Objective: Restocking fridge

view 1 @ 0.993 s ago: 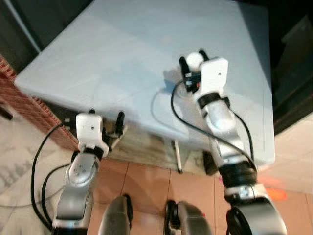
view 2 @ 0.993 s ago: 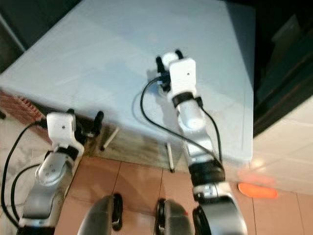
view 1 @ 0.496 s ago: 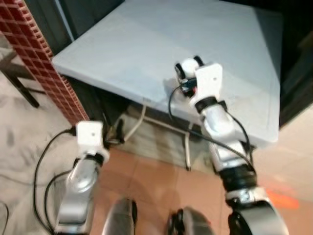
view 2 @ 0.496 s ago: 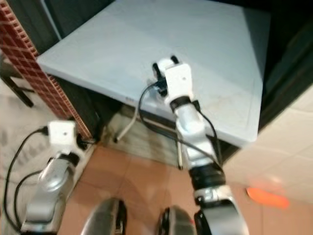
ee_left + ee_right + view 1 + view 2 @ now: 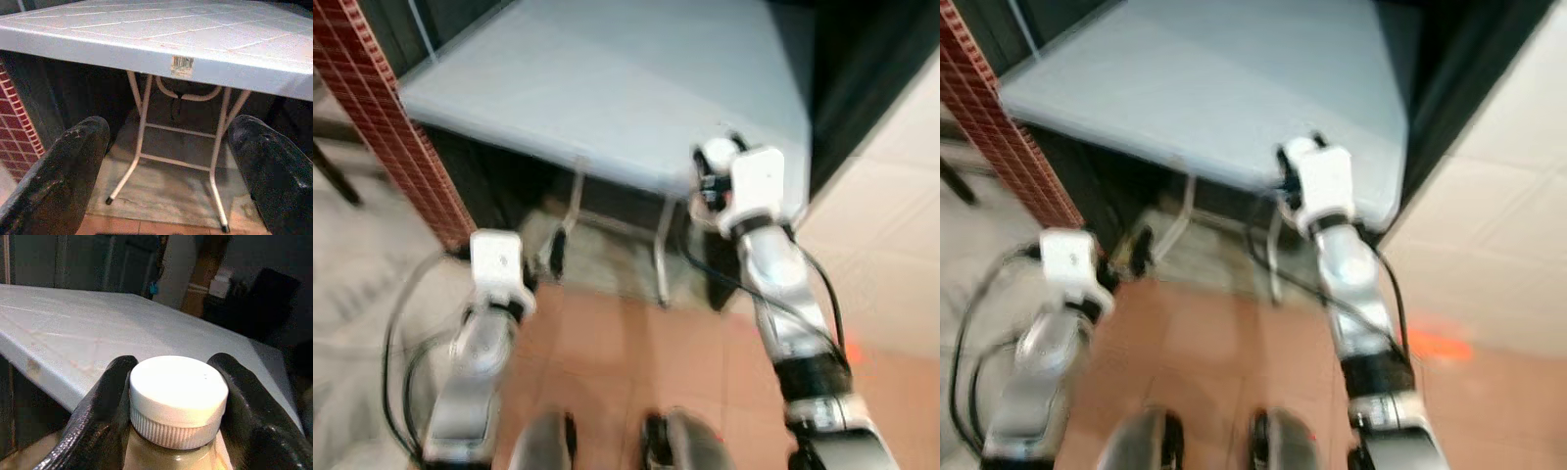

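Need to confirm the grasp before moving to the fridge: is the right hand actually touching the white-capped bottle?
Touching. In the right wrist view, both black fingers of the right hand press against the sides of the bottle's white cap.

head eyes look steeply down at white table (image 5: 607,88), both wrist views face it closely

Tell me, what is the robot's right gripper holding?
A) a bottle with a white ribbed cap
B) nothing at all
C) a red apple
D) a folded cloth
A: in the right wrist view the two black fingers press on either side of a bottle with a white ribbed cap and a beige body.
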{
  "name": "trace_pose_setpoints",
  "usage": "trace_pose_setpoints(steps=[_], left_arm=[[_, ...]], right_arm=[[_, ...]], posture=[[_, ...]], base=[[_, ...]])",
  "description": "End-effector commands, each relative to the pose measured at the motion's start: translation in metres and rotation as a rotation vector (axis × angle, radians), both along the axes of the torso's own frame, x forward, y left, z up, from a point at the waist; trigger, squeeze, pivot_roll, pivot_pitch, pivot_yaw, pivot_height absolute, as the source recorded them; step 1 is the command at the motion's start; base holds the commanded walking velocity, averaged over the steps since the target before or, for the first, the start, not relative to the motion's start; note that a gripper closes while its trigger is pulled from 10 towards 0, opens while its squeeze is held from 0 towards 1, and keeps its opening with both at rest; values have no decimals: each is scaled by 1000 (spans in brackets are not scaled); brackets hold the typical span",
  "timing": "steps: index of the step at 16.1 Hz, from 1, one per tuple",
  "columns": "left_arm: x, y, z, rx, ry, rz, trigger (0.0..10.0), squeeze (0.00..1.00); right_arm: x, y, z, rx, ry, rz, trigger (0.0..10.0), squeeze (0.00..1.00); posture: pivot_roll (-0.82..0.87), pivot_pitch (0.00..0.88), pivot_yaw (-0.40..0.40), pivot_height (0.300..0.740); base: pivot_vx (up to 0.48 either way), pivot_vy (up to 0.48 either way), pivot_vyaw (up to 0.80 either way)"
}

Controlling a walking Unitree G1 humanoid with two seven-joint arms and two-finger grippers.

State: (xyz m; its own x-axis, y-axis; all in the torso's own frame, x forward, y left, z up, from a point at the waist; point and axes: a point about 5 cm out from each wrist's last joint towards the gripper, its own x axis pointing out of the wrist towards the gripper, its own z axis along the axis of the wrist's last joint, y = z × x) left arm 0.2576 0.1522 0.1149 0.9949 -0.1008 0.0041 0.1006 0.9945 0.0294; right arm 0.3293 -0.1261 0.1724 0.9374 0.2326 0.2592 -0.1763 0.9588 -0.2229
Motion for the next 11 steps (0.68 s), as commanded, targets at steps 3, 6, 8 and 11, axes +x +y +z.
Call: trace_pose_setpoints(steps=[3, 6, 8, 11], left_arm=[[-1, 1, 1, 7, -3, 7, 10000, 0], [-2, 1, 1, 8, -3, 7, 10000, 0], [-3, 1, 1, 6, -3, 15, 10000, 0], [-3, 6, 3, 11, -10, 61, 10000, 0]], right_arm=[[-11, 3, 5, -32, -47, 31, 10000, 0], [-19, 3, -8, -47, -10, 29, 10000, 0], [-21, 5, -11, -46, 4, 31, 10000, 0], [-21, 10, -12, -47, 11, 42, 10000, 0]], posture=[[43, 117, -12, 740], [44, 119, -10, 740], [50, 122, -9, 740], [57, 130, -7, 740]], base=[[-182, 0, 0], [0, 0, 800], [0, 0, 800], [0, 0, 800]])
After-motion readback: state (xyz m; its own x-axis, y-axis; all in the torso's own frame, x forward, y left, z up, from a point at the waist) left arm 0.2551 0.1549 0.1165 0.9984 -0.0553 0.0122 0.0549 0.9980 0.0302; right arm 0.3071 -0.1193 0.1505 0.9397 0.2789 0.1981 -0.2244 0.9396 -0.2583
